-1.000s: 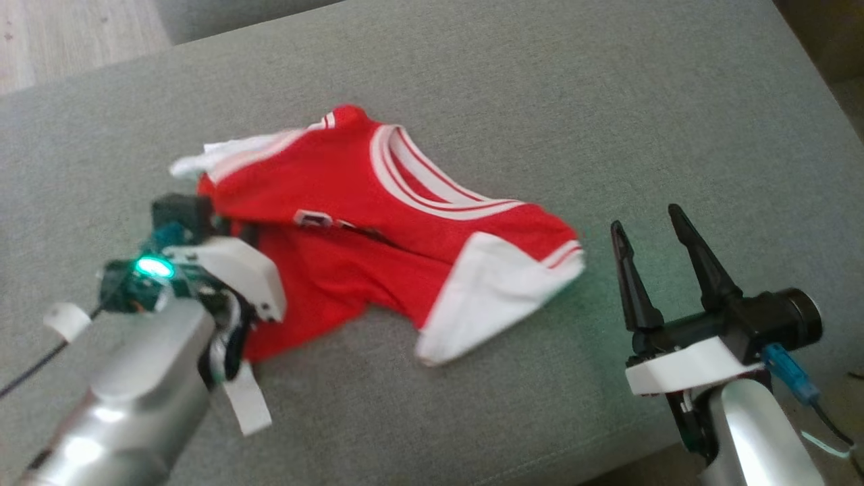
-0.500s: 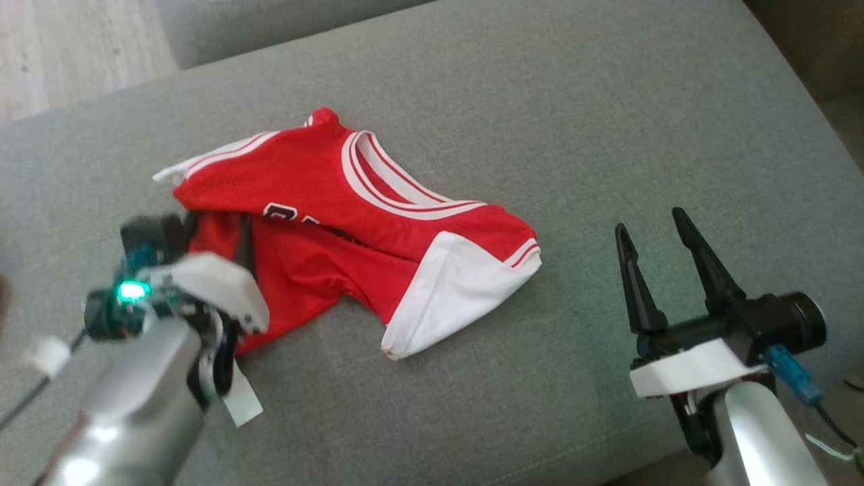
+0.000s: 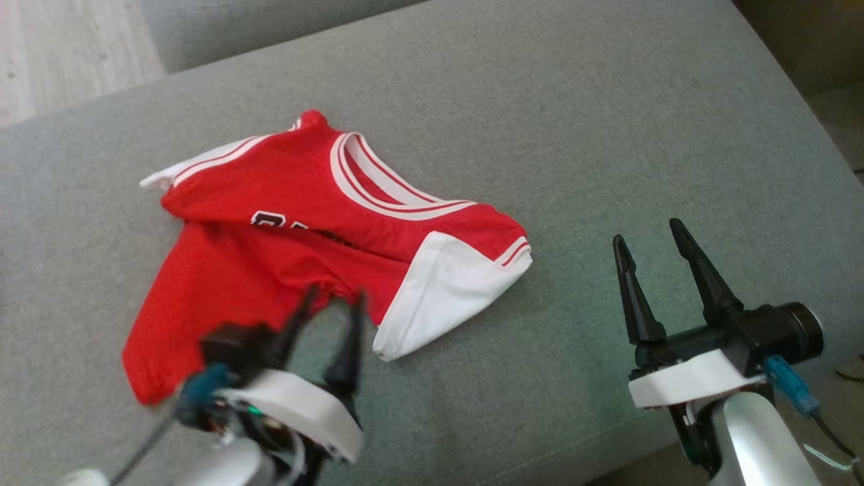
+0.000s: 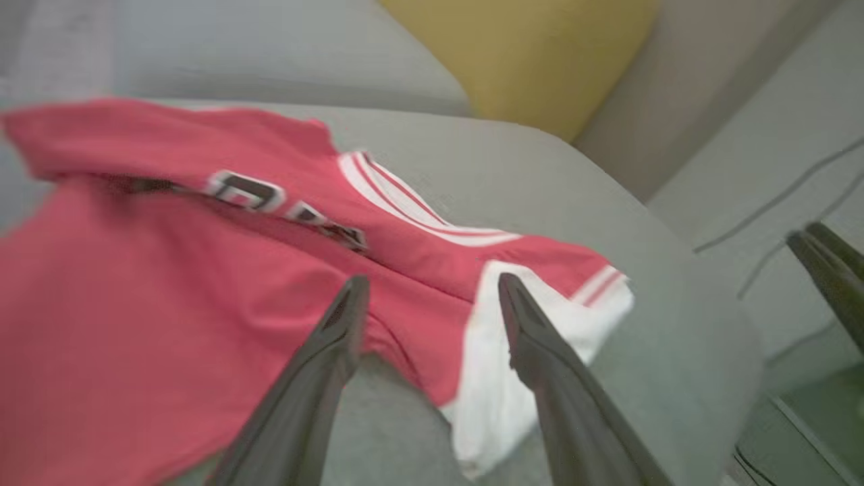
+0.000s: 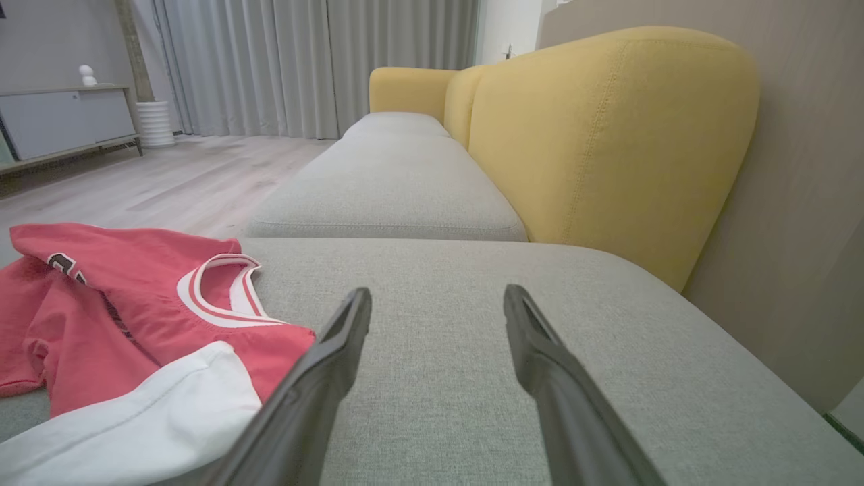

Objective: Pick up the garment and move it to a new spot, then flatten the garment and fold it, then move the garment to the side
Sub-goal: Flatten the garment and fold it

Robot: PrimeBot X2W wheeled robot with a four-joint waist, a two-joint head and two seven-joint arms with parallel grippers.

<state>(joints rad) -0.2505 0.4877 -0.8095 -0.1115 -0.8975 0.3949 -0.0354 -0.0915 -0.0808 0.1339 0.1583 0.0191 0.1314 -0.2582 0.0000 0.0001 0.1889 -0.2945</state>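
Shirt (image 3: 270, 196) lies rumpled on grey cushion (image 3: 574, 121); I read left claw (image 3: 336, 295) over its near hem, right claw (image 3: 646, 231) apart to its side, both spread wide and empty.

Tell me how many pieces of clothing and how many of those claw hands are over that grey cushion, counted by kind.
Red and white garment: 1
Grippers: 2, the left gripper and the right gripper, both open
Total: 3
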